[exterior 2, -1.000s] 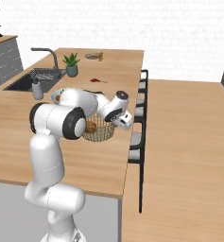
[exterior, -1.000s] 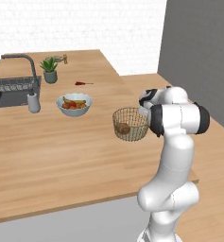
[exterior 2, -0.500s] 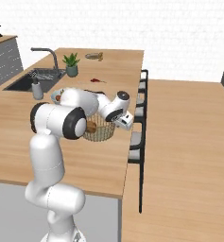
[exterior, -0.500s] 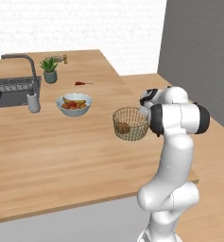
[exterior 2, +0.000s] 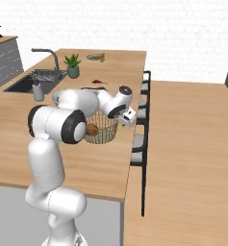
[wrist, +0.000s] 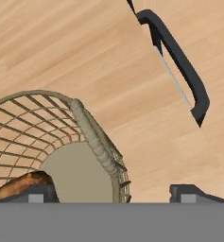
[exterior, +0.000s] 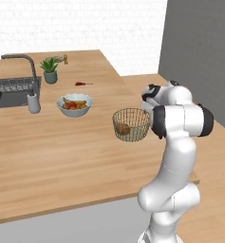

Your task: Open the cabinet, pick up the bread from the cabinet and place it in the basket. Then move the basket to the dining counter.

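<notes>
The wire basket [exterior: 131, 124] stands on the light-wood dining counter [exterior: 61, 152], near its right edge, with the brown bread [exterior: 124, 128] lying inside it. My gripper [wrist: 114, 194] is open just above the basket's near rim [wrist: 97, 142]. The rim's handle lies between the two fingertips [wrist: 193, 193] and touches neither. The bread [wrist: 21, 184] shows at the lower left of the hand view. From the right base view, the hand [exterior 2: 126, 116] hangs at the right side of the basket [exterior 2: 102, 132]. The cabinet is at the upper left of the right base view.
A white fruit bowl [exterior: 74, 105] sits left of the basket. Farther left are a soap bottle [exterior: 33, 102], a sink [exterior: 9, 90] and a potted plant [exterior: 50, 70]. Dark stools [exterior 2: 142, 120] line the counter's right edge, close under my hand.
The fingers have opened and let go of the basket's rim. The basket has stayed in place, but the arm has risen slightly.
</notes>
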Tool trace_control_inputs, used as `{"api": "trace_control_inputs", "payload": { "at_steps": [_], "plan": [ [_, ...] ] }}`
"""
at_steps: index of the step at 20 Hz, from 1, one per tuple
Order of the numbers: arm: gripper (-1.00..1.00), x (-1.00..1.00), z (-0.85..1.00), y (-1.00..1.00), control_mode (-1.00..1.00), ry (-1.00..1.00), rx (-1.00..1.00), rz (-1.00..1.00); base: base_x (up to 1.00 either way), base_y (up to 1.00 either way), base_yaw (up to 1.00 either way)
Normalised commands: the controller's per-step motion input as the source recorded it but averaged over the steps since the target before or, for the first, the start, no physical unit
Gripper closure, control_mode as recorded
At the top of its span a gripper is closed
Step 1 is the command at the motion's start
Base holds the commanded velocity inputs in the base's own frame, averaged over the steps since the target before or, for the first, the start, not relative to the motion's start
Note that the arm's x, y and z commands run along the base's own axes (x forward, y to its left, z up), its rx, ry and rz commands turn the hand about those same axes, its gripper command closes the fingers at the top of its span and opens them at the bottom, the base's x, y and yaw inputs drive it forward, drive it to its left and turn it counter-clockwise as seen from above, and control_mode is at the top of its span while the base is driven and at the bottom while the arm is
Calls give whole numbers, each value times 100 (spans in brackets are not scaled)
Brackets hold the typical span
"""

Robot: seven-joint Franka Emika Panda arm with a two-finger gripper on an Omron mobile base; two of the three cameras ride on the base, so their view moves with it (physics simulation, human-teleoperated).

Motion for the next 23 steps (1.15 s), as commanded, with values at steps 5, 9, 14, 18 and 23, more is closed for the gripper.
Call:
{"api": "trace_control_inputs", "payload": {
  "at_steps": [5,9,14,18,23],
  "plan": [
    [-100,-34,88,22,-100,0,-8,0,0,0,0],
    [-100,-100,54,23,-100,0,-15,0,0,0,0],
    [-100,-100,45,18,-100,0,-12,0,0,0,0],
    [-100,-100,53,23,-100,0,-12,0,0,0,0],
    [-100,-98,56,22,-100,0,-9,0,0,0,0]
  ]
}}
